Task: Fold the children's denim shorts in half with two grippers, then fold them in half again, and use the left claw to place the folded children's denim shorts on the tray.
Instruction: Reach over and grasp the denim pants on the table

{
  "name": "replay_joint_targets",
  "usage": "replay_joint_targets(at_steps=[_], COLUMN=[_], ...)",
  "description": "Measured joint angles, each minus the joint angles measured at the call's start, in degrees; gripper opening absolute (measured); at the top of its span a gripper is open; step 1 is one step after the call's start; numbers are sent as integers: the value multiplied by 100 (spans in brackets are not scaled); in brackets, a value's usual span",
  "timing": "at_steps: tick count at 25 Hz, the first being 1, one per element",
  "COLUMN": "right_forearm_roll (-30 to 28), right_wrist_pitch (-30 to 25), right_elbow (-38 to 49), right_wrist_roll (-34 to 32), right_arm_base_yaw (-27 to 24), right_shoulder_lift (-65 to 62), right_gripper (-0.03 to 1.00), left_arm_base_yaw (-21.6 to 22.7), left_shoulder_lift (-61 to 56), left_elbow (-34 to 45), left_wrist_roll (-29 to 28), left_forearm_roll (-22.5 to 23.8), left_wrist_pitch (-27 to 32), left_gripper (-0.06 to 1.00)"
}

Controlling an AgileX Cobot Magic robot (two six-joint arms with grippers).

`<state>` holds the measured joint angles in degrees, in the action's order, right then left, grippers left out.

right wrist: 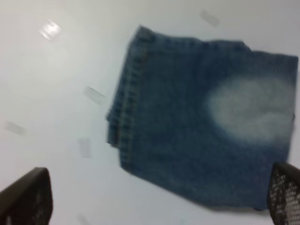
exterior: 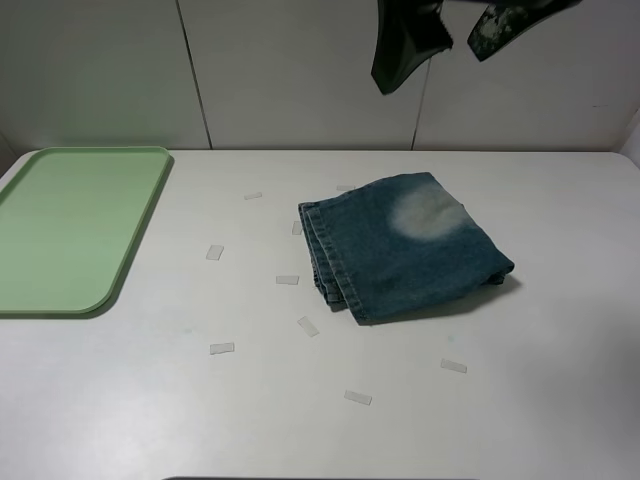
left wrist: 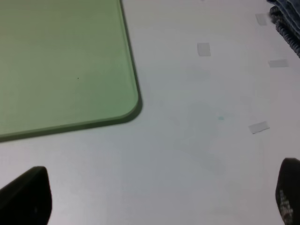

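The children's denim shorts lie folded into a compact square at the table's middle, a pale faded patch facing up and the stacked edges toward the tray. The light-green tray sits bare at the far left. My right gripper hovers high above the shorts, open, with nothing between its fingers. Two black fingers of it show at the top of the exterior view. My left gripper is open over bare table beside the tray's near corner. The shorts' edge shows at the border of the left wrist view.
Several small clear tape strips lie scattered on the white table between the tray and the shorts and in front of them. A white panelled wall closes off the back of the table.
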<state>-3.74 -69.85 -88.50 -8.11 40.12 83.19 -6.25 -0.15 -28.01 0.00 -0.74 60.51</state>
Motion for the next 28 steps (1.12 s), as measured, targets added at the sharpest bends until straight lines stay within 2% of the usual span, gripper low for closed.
replay_joint_targets(at_steps=[4, 16, 28], right_forearm_roll=[226, 267, 267], right_wrist_pitch=[20, -16, -20], right_elbow=[314, 2810, 4158], right_wrist_roll=[0, -62, -64], right_arm_base_yaw=[0, 0, 0], right_shoulder_lift=[-624, -2551, -4370], right_gripper=[69, 69, 69], left_arm_base_yaw=[0, 0, 0], left_shoulder_lift=[0, 0, 0], left_elbow=[0, 0, 0], left_wrist_roll=[0, 0, 0], left_forearm_roll=[0, 0, 0], left_wrist_pitch=[0, 0, 0], left_gripper=[95, 95, 95])
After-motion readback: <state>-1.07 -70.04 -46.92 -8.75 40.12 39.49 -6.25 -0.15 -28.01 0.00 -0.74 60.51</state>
